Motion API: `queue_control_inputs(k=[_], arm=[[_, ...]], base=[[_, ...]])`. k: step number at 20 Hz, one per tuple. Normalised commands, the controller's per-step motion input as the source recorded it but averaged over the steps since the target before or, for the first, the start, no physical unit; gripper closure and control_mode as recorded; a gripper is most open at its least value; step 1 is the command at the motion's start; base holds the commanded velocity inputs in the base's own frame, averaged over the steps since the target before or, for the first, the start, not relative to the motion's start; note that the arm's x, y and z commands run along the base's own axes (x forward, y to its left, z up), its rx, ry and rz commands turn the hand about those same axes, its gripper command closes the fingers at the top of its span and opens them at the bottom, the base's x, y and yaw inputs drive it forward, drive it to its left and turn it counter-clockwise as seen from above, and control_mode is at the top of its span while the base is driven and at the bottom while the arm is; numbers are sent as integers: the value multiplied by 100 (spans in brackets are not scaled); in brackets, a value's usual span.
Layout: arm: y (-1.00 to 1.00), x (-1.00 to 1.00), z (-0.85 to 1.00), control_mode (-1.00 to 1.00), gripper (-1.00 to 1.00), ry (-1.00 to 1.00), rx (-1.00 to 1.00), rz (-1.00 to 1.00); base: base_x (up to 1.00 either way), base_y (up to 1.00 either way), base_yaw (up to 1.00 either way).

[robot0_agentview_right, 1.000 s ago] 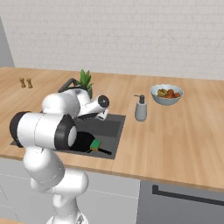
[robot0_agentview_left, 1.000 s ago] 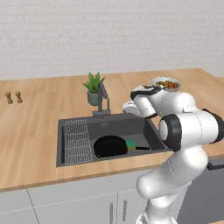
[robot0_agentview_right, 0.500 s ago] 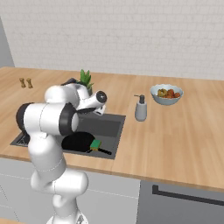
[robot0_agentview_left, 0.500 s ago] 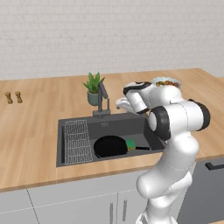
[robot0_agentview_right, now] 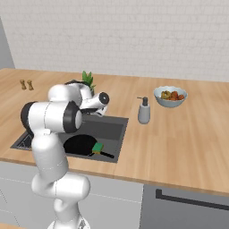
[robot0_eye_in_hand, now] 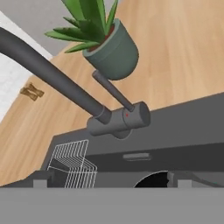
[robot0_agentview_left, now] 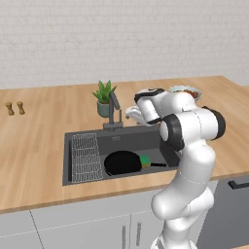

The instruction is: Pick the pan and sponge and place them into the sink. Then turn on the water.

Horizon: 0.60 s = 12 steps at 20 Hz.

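Note:
The black pan lies flat in the dark grey sink, its handle pointing right. The green and yellow sponge rests against the pan's right rim. Both also appear in the right base view, the pan with the sponge beside it. My gripper hovers just right of the faucet, above the basin's back edge. In the hand view my gripper is open with nothing between its tips, and the faucet body and its thin lever are close ahead. No water runs from the spout.
A potted plant stands right behind the faucet. A wire rack covers the sink's left side. A soap dispenser and a fruit bowl sit on the counter to the right. Two small shakers stand far left.
My hand has swung left from over the sink's right side to close beside the faucet. The jaws stayed open. Pan and sponge have not moved.

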Motion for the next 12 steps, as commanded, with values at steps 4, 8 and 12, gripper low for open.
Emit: queue_control_inputs(k=[4,8,12], arm=[[3,18,-12,-100,-100,0,6,0],[17,20,-20,-100,-100,0,1,0],[11,19,-20,-100,-100,0,0,0]], base=[[0,0,0],[0,0,0],[0,0,0]])
